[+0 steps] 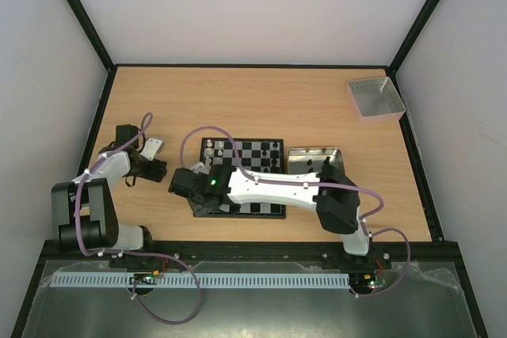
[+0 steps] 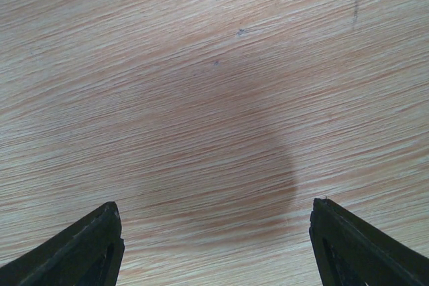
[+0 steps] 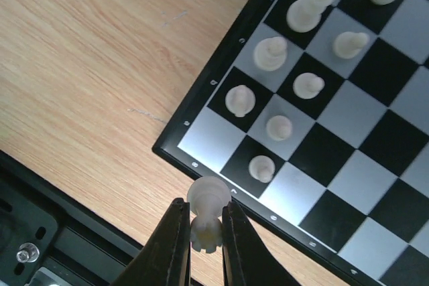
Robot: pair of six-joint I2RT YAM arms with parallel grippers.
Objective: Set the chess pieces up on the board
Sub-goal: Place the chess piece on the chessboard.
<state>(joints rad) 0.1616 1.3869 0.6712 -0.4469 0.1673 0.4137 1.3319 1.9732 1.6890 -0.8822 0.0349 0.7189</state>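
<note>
- Whitish chess pieces [image 3: 271,53] are filling one corner of the board [image 3: 365,145]; many squares are sitting bare.
- Right gripper [image 3: 201,213] is pinching another piece [image 3: 208,195] at the board's edge.
- Left gripper [image 2: 216,207] is gaping wide, empty, over wood [image 2: 201,65].

Counter [image 1: 261,100] bare left & far of board [image 1: 257,152]; white pieces [image 3: 271,53] crowd its 2 left cols; right arm [image 1: 269,187] spans near rows; tin [image 1: 309,149] just beside right edge.

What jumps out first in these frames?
The right gripper pinches a white chess piece at the edge of the board, near its corner, where other white pieces already stand. The left gripper hangs open over the plain wood of the table.
</note>
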